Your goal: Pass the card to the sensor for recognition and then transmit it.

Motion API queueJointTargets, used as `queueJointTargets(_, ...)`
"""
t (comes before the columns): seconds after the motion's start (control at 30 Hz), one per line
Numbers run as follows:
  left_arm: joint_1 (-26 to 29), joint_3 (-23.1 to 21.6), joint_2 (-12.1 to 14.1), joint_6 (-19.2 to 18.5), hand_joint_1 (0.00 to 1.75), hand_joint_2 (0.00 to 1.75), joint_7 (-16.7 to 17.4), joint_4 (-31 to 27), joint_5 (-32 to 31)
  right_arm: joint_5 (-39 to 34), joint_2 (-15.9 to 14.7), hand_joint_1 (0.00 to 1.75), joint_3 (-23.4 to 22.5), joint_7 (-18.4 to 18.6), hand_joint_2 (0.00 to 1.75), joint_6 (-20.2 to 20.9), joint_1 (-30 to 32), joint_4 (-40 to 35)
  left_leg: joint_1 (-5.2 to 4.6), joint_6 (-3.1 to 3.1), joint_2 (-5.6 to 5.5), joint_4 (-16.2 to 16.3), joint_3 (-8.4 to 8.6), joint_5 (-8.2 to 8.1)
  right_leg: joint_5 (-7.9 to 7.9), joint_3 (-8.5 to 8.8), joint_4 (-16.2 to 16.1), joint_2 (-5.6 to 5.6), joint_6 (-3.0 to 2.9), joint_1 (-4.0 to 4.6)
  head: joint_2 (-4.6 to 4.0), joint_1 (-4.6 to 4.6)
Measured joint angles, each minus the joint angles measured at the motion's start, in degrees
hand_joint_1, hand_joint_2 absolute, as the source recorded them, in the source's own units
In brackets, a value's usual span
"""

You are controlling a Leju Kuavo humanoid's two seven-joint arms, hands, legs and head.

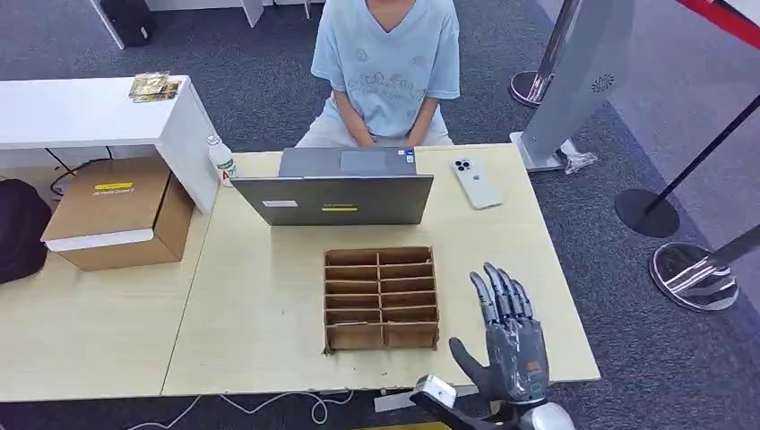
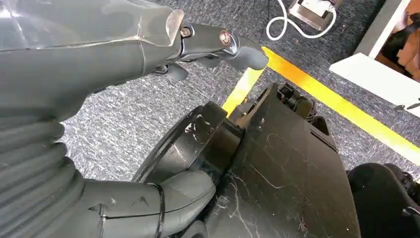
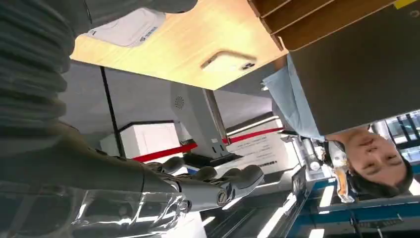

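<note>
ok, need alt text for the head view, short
The right robot hand hovers open, fingers spread, over the near right part of a light wooden table, beside a cardboard divider tray. Beyond it a person sits behind an open laptop, a phone lying alongside.

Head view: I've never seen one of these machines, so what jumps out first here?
Most striking is the right robot hand, raised flat with fingers straight and apart over the near right part of the pale wooden table, holding nothing. Just left of it lies a cardboard divider tray of small empty slots. Beyond that stands an open grey laptop, with a person in a light blue shirt seated behind it and a white phone to its right.
</note>
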Motion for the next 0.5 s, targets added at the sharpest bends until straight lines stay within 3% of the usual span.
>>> queueJointTargets(0.1, 0.00, 0.00, 0.00, 0.00, 0.00, 1.75, -0.05, 0.00, -0.11, 0.09, 0.00, 0.31, 0.11, 0.09, 1.75, 0.13, 0.00, 0.00, 0.00, 0.00, 0.00, 0.00, 0.00, 0.00, 0.00, 0.00, 0.00, 0.00, 0.00, 0.00, 0.00, 0.02)
queueJointTargets(0.3, 0.01, 0.00, 0.00, 0.28, 0.00, 1.75, -0.11, 0.00, -0.15, 0.24, 0.00, 0.23, 0.68, 0.11, 1.75, 0.63, 0.00, 0.00, 0.00, 0.00, 0.00, 0.00, 0.00, 0.00, 0.00, 0.00, 0.00, 0.00, 0.00, 0.00, 0.00, 0.00)
queueJointTargets(0.43, -0.14, 0.07, -1.22, 3.04, 0.00, 1.75, 1.94, -0.02, 0.26, -0.26, 0.00, 0.40, 0.74, -0.02, 1.75, 1.00, -0.20, 0.02, -0.03, 0.00, -0.03, 0.00, 0.00, 0.00, 0.00, 0.01, 0.00, -0.01, 0.00, -0.03, 0.00, 0.02)
queueJointTargets(0.5, -0.36, 0.09, -1.53, 3.39, 0.00, 1.75, 2.45, -0.02, 0.28, -0.63, 0.00, 0.40, 0.79, -0.41, 1.75, 1.20, -0.35, 0.11, -0.03, 0.00, -0.02, 0.00, 0.00, 0.00, 0.00, 0.02, 0.00, -0.01, 0.00, -0.03, 0.00, 0.00)
